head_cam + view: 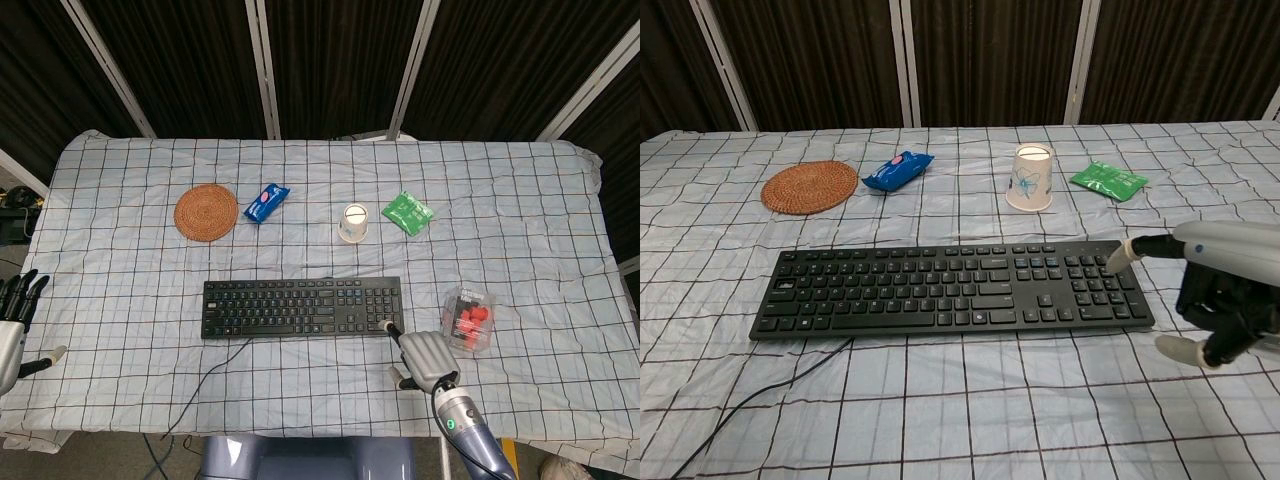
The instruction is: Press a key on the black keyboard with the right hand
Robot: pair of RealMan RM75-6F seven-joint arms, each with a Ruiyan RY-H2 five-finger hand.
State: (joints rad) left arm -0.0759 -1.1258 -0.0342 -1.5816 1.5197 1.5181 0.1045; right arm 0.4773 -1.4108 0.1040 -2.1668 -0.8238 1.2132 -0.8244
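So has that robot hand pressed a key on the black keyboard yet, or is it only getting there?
Nearly there. Done: the right robot hand is at the right end of the flat black keyboard. In hand: one extended finger points over the number keys; whether it touches a key cannot be told. Left: pushing a key down. The left robot hand sits idle at the table edge.

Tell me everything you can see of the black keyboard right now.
The black keyboard is a full-size, plastic-looking board with a number pad at its right end. It lies flat on the checked tablecloth, long side facing the robot, and a black cable trails from its near left edge. The right hand reaches one extended fingertip over the number pad; whether it touches a key is unclear.
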